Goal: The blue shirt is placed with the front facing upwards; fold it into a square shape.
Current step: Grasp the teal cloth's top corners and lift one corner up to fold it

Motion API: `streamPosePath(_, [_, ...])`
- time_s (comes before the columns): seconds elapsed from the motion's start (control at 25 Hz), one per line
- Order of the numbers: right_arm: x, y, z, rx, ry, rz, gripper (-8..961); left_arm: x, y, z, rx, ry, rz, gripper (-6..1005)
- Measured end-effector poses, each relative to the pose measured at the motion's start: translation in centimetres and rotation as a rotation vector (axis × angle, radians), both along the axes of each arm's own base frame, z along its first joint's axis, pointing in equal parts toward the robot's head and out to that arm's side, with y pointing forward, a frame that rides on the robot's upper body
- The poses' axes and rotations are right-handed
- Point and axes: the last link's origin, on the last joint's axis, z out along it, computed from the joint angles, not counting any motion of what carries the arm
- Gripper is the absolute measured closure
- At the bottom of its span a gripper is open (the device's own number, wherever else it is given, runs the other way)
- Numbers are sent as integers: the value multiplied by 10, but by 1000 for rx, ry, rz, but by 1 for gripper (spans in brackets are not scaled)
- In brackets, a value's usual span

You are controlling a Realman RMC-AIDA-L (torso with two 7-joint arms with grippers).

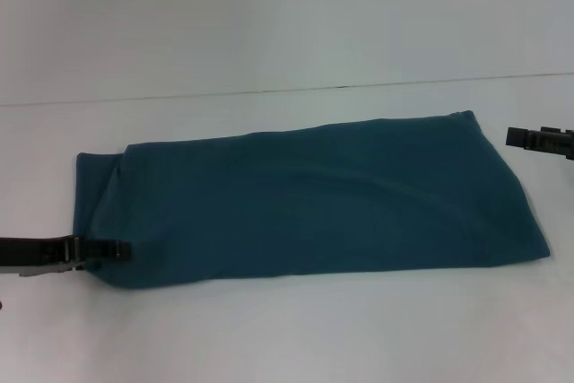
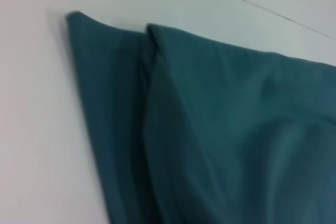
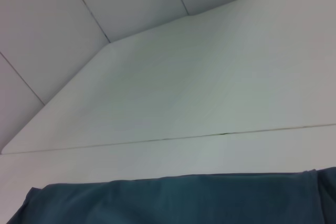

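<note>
Item one, the blue shirt [image 1: 314,199]: you see it lying flat on the white table [image 1: 287,338], already folded lengthwise into a long band that runs across the head view from your robot's left to its right, the far edge rising slightly toward the right end. No lettering, neckline or tag shows on the upper face — only plain teal cloth with soft creases. At the left end one layer lies over another, leaving a narrow strip of the lower layer exposed; the left wrist view shows that same overlap in the blue shirt [image 2: 210,129] as a diagonal fold line near the corner. Item two, the left gripper [image 1: 112,249]: it comes in low from the left edge, its tip at the near-left corner of the band, reaching the hem; you cannot tell whether its fingers are spread or pinching the cloth. Item three, the right gripper [image 1: 538,140]: it sits at the right edge, just beyond the far-right corner of the band and apart from it — finger state not readable. The right wrist view shows the shirt's [image 3: 173,200] edge against bare table.
</note>
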Motion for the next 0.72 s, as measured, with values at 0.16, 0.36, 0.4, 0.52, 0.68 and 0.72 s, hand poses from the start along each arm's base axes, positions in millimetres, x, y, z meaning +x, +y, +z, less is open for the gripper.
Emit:
streamPosePath(0.16, [0, 0, 0, 2, 1, 1, 32, -1, 2, -4, -2, 33, -10, 161])
streamPosePath(0.36, [-1, 1, 0, 2, 3, 2, 33, 2, 3, -9, -20, 55, -22, 333])
streamPosePath(0.4, [-1, 1, 0, 2, 3, 2, 33, 2, 3, -9, -20, 55, -23, 382])
streamPosePath(0.52, [-1, 1, 0, 2, 4, 2, 33, 4, 4, -8, -20, 55, -27, 529])
streamPosePath(0.68, [-1, 1, -1, 2, 5, 2, 34, 4, 4, -7, -15, 54, -27, 696])
streamPosePath(0.72, [-1, 1, -1, 1, 5, 2, 34, 3, 4, -7, -11, 54, -26, 735])
